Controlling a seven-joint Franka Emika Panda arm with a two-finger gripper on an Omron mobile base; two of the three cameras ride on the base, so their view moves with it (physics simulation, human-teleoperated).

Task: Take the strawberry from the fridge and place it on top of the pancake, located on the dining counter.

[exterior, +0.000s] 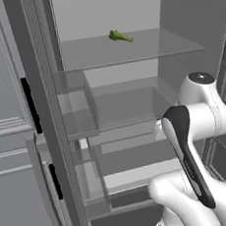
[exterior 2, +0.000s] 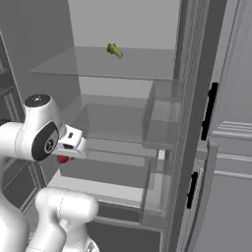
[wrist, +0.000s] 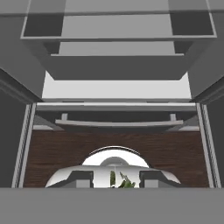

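The gripper [wrist: 116,178] is pinched on the strawberry [exterior 2: 62,159], which the right base view shows as a red spot just under the hand, in front of the open fridge [exterior: 124,15]. Both base views show a green vegetable [exterior: 120,35] on the glass shelf well above the hand. The hand view looks down at the fridge's drawer bar [wrist: 117,124].

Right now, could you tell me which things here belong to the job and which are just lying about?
Job: strawberry, in the shut gripper; fridge.
Lying about: green vegetable on upper shelf; panelled cabinet.
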